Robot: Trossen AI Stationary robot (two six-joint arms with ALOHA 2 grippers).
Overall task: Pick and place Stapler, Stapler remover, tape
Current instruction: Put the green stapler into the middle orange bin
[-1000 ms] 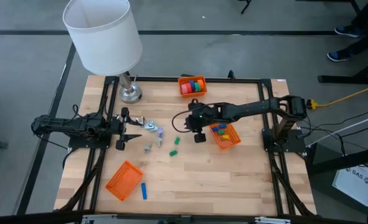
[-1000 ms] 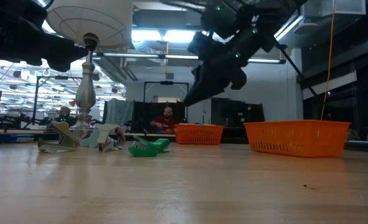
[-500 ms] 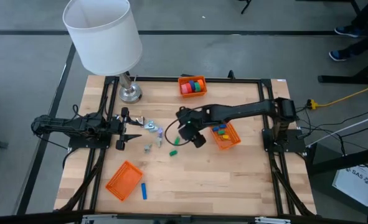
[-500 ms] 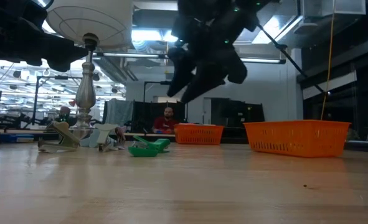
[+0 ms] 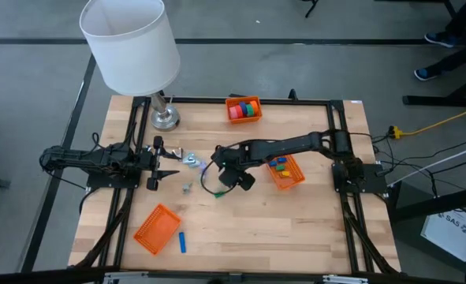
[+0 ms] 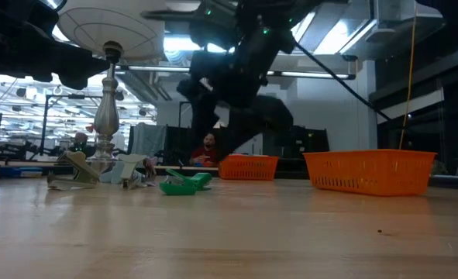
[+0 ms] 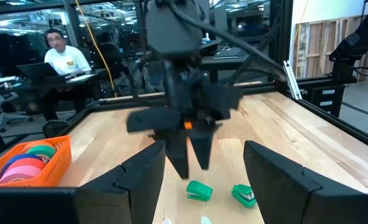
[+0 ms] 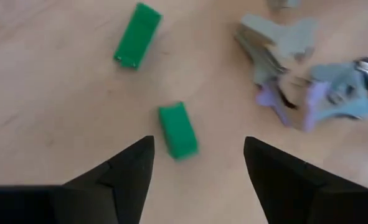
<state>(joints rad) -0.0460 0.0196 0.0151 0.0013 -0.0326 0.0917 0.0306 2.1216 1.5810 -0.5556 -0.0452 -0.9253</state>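
Hovering over green stapler (image 8: 178,130), right gripper (image 8: 196,163) wide open, empty.

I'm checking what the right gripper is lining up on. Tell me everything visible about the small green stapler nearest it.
The green stapler is small, boxy and solid bright green, plastic by its look, with one paler end face. It lies flat and alone on the bare wooden table, touching nothing. A second green stapler lies apart from it, and grey and lilac staple removers lie to its other side. The right gripper hangs open above it, its fingers either side.
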